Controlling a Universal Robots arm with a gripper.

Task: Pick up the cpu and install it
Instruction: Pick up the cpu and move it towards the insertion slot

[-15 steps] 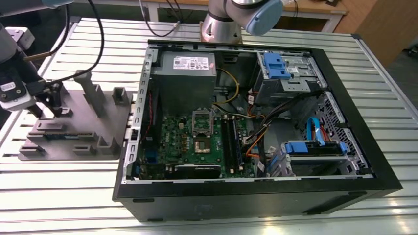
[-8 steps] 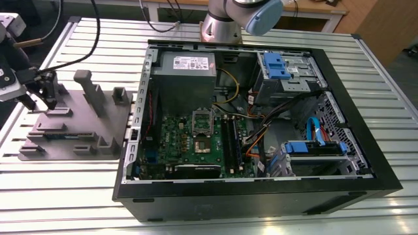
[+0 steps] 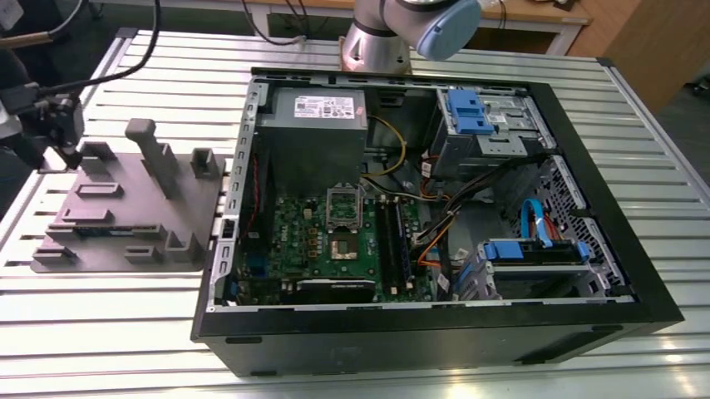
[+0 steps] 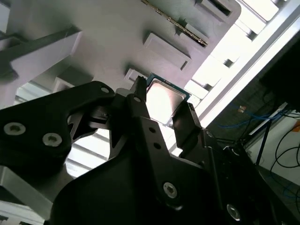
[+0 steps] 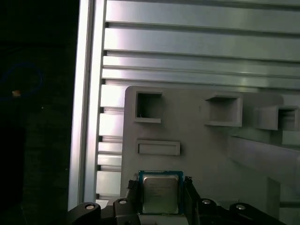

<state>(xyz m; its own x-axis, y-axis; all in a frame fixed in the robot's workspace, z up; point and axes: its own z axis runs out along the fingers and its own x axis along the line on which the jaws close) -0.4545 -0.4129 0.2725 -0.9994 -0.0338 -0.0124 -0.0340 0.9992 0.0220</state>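
Observation:
The cpu (image 5: pixel 160 193) is a small square chip with a dull silver top and a green rim, seen in both wrist views between my two black fingers (image 4: pixel 140 110). My gripper (image 5: pixel 160 187) is shut on the cpu (image 4: pixel 164 99), one finger against each opposite edge. The chip sits just over the grey parts holder (image 5: pixel 206 154). In the exterior view my gripper (image 3: pixel 66 150) hangs at the far corner of that holder (image 3: pixel 133 208), at the exterior view's left, well away from the open socket (image 3: pixel 342 241) on the green motherboard.
The open black computer case (image 3: pixel 621 283) lies on the slatted metal table (image 3: pixel 100 332), with a grey power supply (image 3: pixel 316 116), blue drive brackets (image 3: pixel 471 112) and loose cables inside. One tall upright post rises from the holder. The arm's base (image 3: pixel 383 41) stands behind the case.

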